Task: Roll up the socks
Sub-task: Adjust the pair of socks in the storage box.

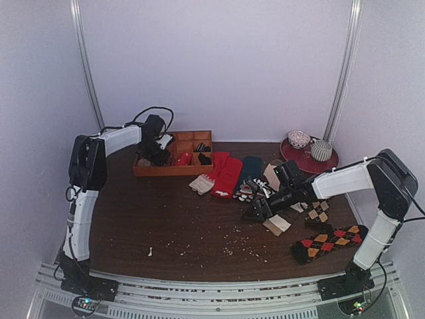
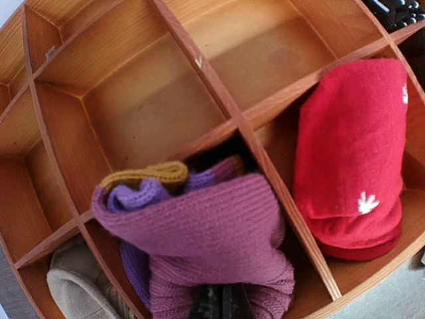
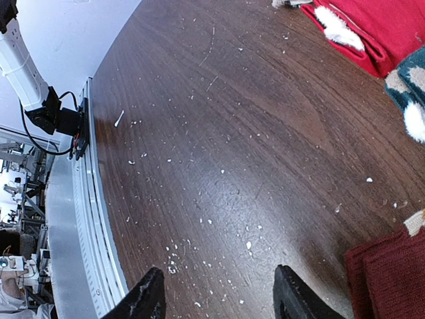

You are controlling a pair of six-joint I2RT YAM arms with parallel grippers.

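A rolled purple-magenta sock with an orange-yellow cuff sits in a compartment of the wooden organiser box. My left gripper is shut, its dark fingertips pressed together and sunk into the fold of that sock, with no fabric showing between them. From above, the left gripper hangs over the box. My right gripper is open just above bare table. The right wrist view shows nothing between the right gripper's fingers.
A red rolled sock fills the neighbouring compartment and a grey one sits at lower left. Loose socks lie on the table: red, teal, beige, argyle. A red plate with cups stands back right.
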